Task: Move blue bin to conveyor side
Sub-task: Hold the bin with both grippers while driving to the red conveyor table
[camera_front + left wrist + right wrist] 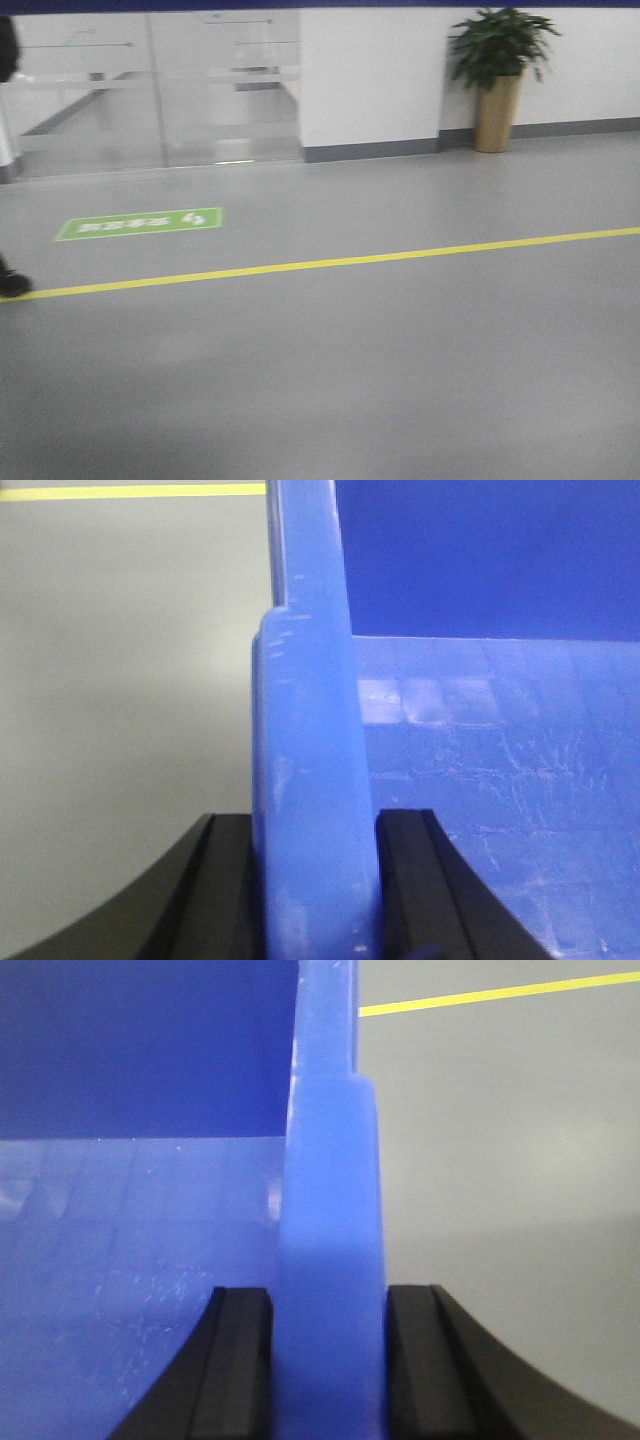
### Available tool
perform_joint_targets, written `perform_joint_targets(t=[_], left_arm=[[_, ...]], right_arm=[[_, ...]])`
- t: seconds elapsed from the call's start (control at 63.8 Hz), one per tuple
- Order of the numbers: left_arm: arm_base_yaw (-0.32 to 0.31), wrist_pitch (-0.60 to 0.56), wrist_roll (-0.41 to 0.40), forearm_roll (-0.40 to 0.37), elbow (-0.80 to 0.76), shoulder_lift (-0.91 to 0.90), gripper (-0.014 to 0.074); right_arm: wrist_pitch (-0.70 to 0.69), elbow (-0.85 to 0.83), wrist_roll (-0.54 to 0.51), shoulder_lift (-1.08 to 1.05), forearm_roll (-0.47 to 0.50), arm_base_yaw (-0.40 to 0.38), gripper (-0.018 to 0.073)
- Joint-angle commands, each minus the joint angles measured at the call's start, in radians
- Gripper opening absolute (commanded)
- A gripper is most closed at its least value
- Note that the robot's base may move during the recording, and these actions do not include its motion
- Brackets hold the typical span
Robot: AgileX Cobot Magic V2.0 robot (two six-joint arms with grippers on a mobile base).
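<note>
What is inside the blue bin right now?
Only the blue bin's bare, scuffed floor and far wall show. The rim, clamped by the left gripper and right gripper, covers part of the floor; the rest is out of frame.

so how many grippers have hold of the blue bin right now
2. The left gripper clamps one side wall of the blue bin, with a finger on each face. The right gripper clamps the opposite wall the same way.
</note>
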Motion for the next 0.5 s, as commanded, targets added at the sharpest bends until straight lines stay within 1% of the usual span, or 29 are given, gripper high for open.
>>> perform_joint_targets(t=[0.0, 0.486], left_arm=[[-0.008, -0.076, 0.006, 0.021, -0.012, -0.016, -0.002], [-0.008, -0.076, 0.006, 0.026, -0.012, -0.016, -0.002]], right_arm=[[-0.119, -0.016, -0.003, -0.02, -0.035, -0.002, -0.0089], [-0.119, -0.016, -0.003, -0.02, -0.035, -0.002, -0.0089]])
